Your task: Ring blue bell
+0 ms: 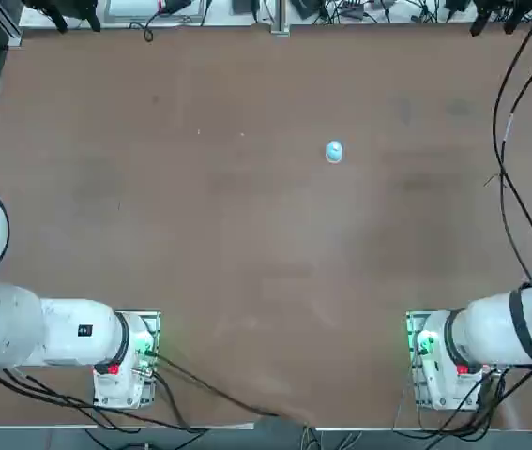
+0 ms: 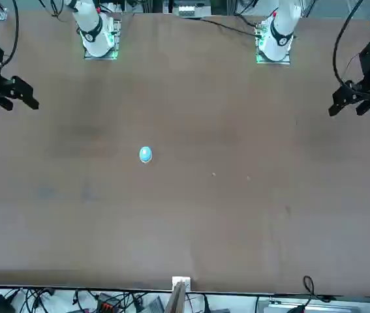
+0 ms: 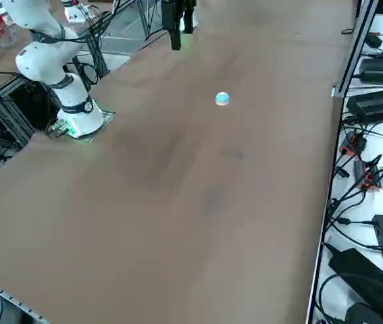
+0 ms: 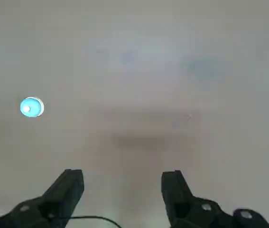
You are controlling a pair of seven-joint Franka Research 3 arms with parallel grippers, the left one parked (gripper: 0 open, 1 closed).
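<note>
Hand (image 4: pixel 122 183) of the right arm hung open and empty above bare table (image 1: pixel 247 262), near its right edge. Farther out, the blue bell (image 1: pixel 334 152) sat alone toward the far edge, well apart.

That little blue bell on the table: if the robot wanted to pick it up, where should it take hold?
Probably from straight above, closing on opposite sides of the whitish rim. The blue bell is a low round dome, sitting alone on the table, so any side works. The right pincer is open, well away from it.
</note>
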